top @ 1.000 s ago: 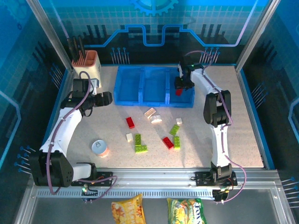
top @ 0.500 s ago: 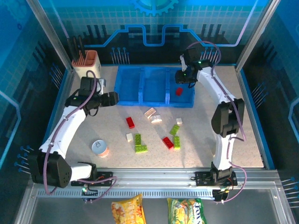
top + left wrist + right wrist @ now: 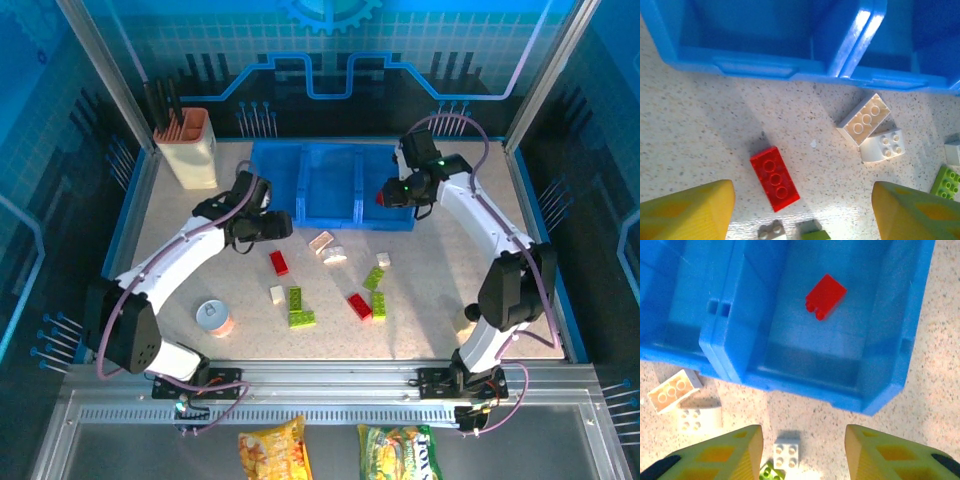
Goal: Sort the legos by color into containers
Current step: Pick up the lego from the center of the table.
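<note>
The left pincer (image 3: 272,226) hovers over the speckled table (image 3: 440,310) just in front of the shallow bright blue plastic tray (image 3: 330,215) of three adjoining open bins. In the left wrist view its yellow fingers (image 3: 690,212) stand wide apart and grip nothing. A flat red three-stud brick (image 3: 775,178) lies on the table between and below them, apart from both. Just beyond it, near the tray's front wall, a cream three-stud brick (image 3: 865,120) touches a white four-stud brick (image 3: 882,146).

The right pincer (image 3: 802,437) hangs above the front edge of the tray's right-hand bin. Its jaws are partly open and nothing is between them. In that bin a small red brick (image 3: 825,296) lies on the floor, studs toward the tray's front. A small white square brick (image 3: 787,452) sits on the table under the gap between the fingers.

In the top view the other bricks are scattered on the table in front of the tray: a second red brick (image 3: 359,306) beside a lime green brick (image 3: 379,306), another green one (image 3: 373,278), two green bricks (image 3: 298,307) touching, and a white piece (image 3: 277,294). A round can with an orange label (image 3: 213,317) stands well to the left.
</note>
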`<state>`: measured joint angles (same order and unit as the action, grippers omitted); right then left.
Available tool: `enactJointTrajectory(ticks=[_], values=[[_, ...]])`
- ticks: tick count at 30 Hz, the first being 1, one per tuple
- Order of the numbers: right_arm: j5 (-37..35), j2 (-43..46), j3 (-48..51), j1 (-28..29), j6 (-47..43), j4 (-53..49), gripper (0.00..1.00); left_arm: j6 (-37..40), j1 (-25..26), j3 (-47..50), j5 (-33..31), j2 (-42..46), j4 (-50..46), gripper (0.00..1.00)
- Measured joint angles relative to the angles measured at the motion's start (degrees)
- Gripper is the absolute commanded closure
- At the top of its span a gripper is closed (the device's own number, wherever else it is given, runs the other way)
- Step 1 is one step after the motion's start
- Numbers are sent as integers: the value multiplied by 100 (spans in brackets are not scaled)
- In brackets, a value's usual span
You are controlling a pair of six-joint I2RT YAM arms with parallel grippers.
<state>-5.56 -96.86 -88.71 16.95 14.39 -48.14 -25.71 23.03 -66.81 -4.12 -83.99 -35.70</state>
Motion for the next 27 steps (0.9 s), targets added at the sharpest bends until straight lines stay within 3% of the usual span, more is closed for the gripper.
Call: enactJointTrajectory(ticks=[13,20,27], values=[[0,605,765,-24,2,160,53,-855,1211,-581,-212,-1543,560,28],[2,870,962,-116,2,223,53,385,1303,-688,-28,-1971,1038,33],[2,1029,1036,-192,0,232,53,1705,1086,-697,111,-2124,1082,38]])
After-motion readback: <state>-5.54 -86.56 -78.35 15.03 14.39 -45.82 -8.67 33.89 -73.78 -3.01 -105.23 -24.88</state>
